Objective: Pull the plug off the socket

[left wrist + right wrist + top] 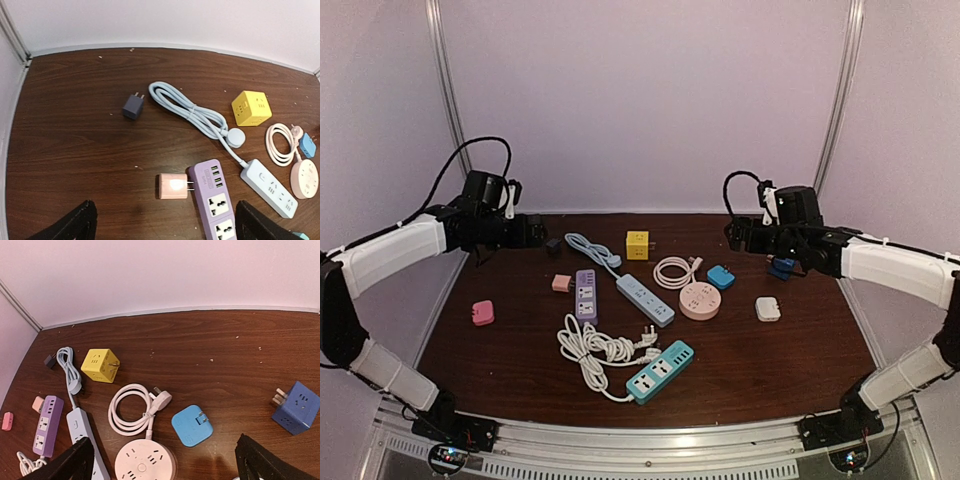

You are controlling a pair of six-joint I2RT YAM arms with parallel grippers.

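Plug: the pink plug [171, 186] lies flat on the table [520, 340] at about 9 o'clock from the table's centre in the overhead view. Its two prongs are bare and point toward 3 o'clock.
Socket: the purple power strip [215, 200] lies just beside the plug on its 3 o'clock side. The prong tips reach the strip's near corner and sit in no outlet.
Left claw: the left gripper [536, 232] is released. Its fingers [80, 222] are spread wide in the wrist view, holding nothing, and the plug lies on the table between them.
Left arm pose: the elbow is swung out to the left and the forearm is raised and runs inward. The wrist is above the table's 10 o'clock edge.
Right claw: the right gripper [738, 234] is also released, with fingers [75, 460] spread wide and nothing held.
Right arm pose: it mirrors the left, with the elbow out to the right and the wrist above the table at 2 o'clock.
Nearby: a light blue power strip [267, 184] lies at 3 o'clock of the purple one. A dark grey adapter [133, 106] lies at 11 o'clock of the plug, well apart.
Farther out: a yellow cube socket [637, 245] sits at 12 o'clock, a round pink socket [700, 300] at 3 o'clock and a teal power strip [660, 371] at 6 o'clock.
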